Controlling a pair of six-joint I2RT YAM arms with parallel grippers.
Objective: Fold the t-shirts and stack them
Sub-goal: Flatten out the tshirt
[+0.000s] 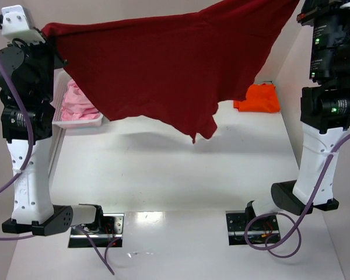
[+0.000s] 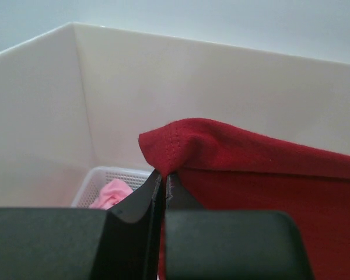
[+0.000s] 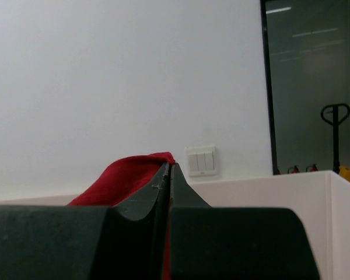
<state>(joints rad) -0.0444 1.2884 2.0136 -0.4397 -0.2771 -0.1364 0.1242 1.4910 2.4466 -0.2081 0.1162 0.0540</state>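
Note:
The large dark red t-shirt (image 1: 163, 64) hangs stretched in the air between both arms, its lower edge dangling above the table. My left gripper (image 2: 164, 174) is shut on its hemmed left corner (image 2: 175, 143), held high at the top left of the top view (image 1: 49, 32). My right gripper (image 3: 170, 166) is shut on the opposite corner (image 3: 128, 172), raised at the top right; its fingertips are out of the top view. A bright orange t-shirt (image 1: 258, 98) lies folded at the back right. Pale pink t-shirts (image 1: 79, 102) lie in the basket. The teal one is out of view.
A white mesh basket (image 1: 76, 121) stands at the back left beside the left arm; it also shows in the left wrist view (image 2: 114, 175). White walls (image 2: 41, 116) enclose the table. Two arm bases (image 1: 93, 224) with purple cables sit at the near edge.

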